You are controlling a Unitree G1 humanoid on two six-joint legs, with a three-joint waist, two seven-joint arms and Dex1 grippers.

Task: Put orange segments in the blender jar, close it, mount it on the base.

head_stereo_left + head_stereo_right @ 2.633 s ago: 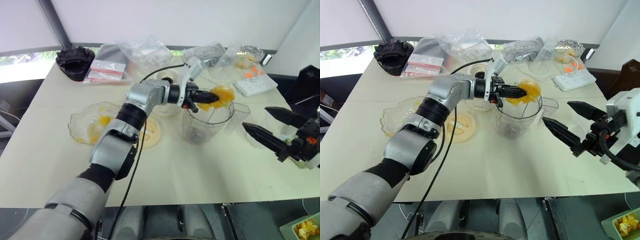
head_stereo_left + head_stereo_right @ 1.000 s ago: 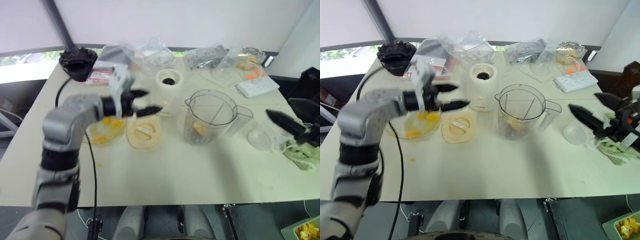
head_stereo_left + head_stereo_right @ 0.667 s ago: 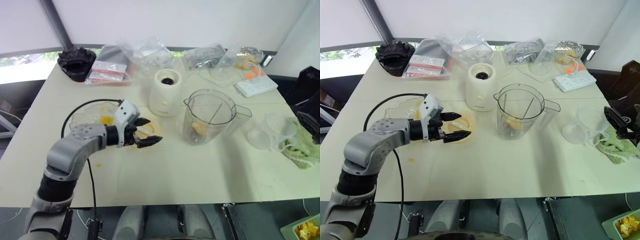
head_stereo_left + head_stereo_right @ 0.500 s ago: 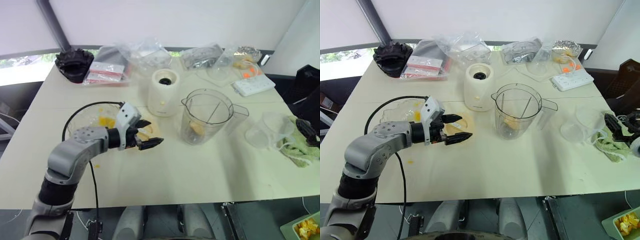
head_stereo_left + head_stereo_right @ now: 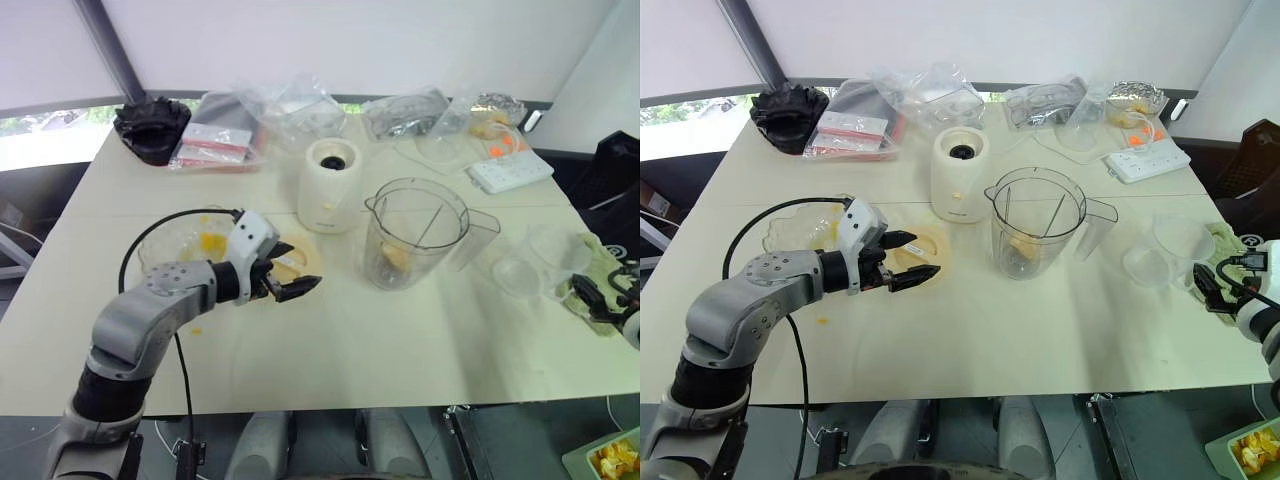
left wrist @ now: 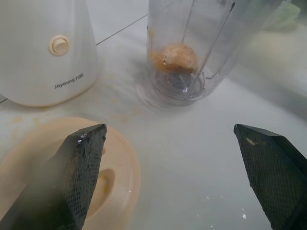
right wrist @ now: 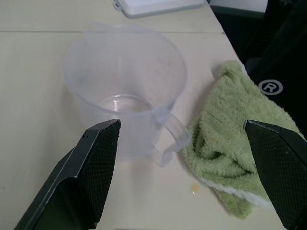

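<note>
The left gripper (image 5: 293, 287) is spread wide and empty, poised over the flat round cream lid (image 5: 296, 262) on the beige table (image 5: 400, 340). Beyond it stand the squat cream-white base (image 5: 331, 186) and, beside that, the tall clear plastic blender jar (image 5: 415, 233), uncovered, with orange segments (image 6: 173, 58) at its bottom. The right gripper (image 5: 1210, 290) is likewise wide apart and empty at the table's right edge, near a clear measuring cup (image 7: 125, 91) and green towel (image 7: 231, 158).
</note>
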